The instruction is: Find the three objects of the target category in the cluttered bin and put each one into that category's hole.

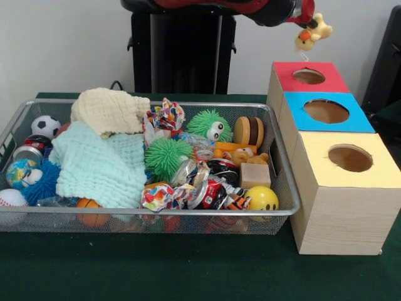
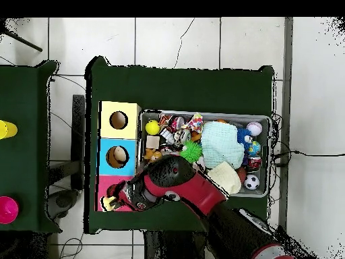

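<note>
My gripper [image 1: 305, 19] is shut on a small yellow plush duck [image 1: 312, 31] with an orange beak and holds it in the air above the round hole of the red-topped box [image 1: 285, 72]. In the overhead view the duck [image 2: 109, 203] hangs at the gripper [image 2: 118, 198] over the red box [image 2: 102, 183]. A tan-brown teddy bear [image 1: 242, 155] lies in the silver wire-mesh bin [image 1: 156, 213] at its right side, between an orange piece and a wooden cube. A third plush animal, an orange tiger with black stripes, partly shows beside the yellow smiley ball.
Three wooden boxes stand in a row right of the bin, with red, blue [image 1: 363, 120] and yellow [image 1: 388, 170] tops, each with a round hole. The bin also holds cloths [image 1: 94, 166], green spiky balls [image 1: 164, 155], small balls and crumpled wrappers.
</note>
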